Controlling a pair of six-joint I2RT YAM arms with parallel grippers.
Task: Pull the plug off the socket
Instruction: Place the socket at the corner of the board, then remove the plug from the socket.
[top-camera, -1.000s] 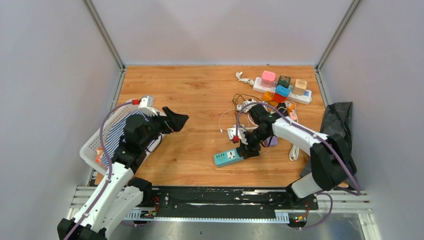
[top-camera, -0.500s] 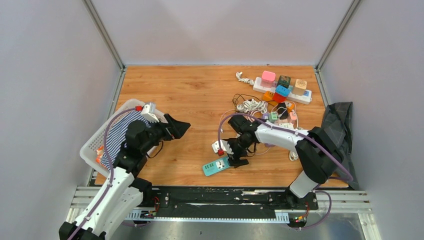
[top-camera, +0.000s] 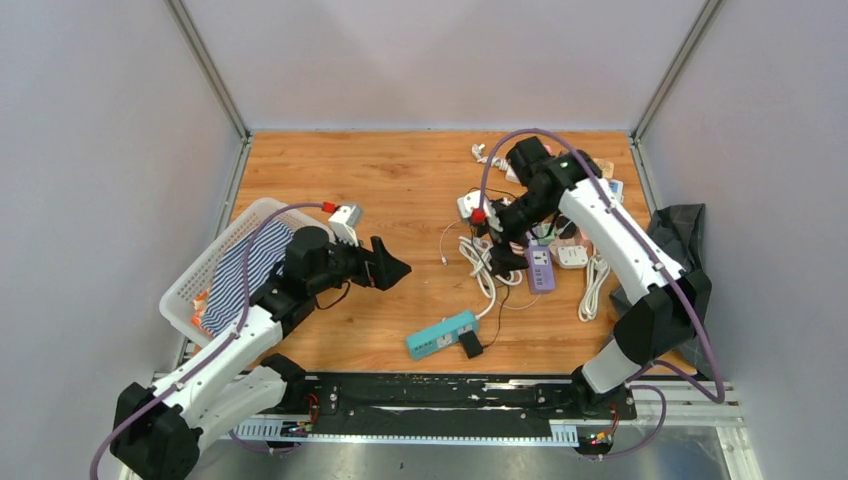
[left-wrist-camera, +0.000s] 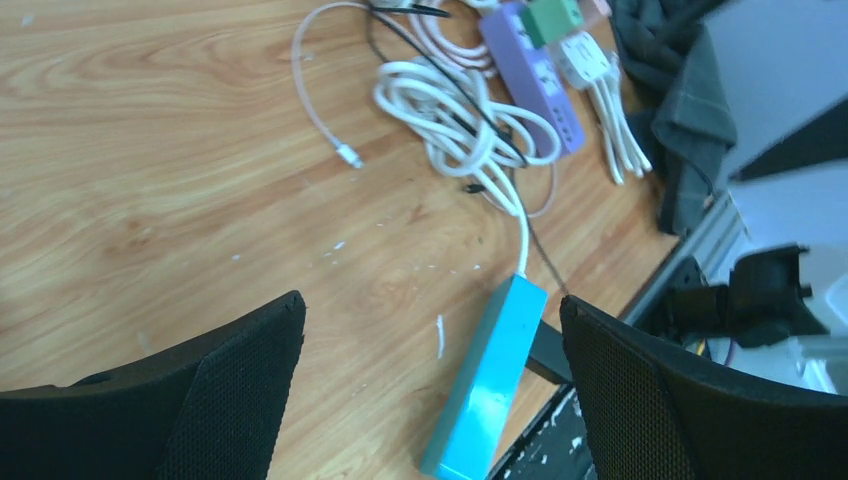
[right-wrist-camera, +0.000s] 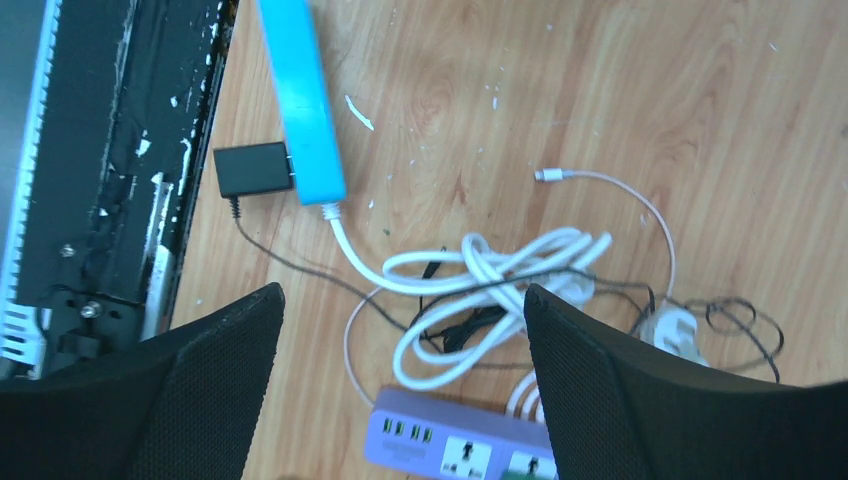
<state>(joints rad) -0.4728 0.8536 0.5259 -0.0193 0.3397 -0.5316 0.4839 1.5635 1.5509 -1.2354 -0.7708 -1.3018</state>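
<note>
The plug (right-wrist-camera: 252, 168) was judged still seated in the side of the blue power strip (right-wrist-camera: 300, 95), lying near the front edge of the table (top-camera: 350, 170), so the pull was not yet done; the left gripper (left-wrist-camera: 430, 305) and the right gripper (right-wrist-camera: 402, 295) were seen spread wide, nothing held.

Overhead view far, steeply downward, both wrist views close, downward, sharing teal power strip (left-wrist-camera: 487, 378)
</note>
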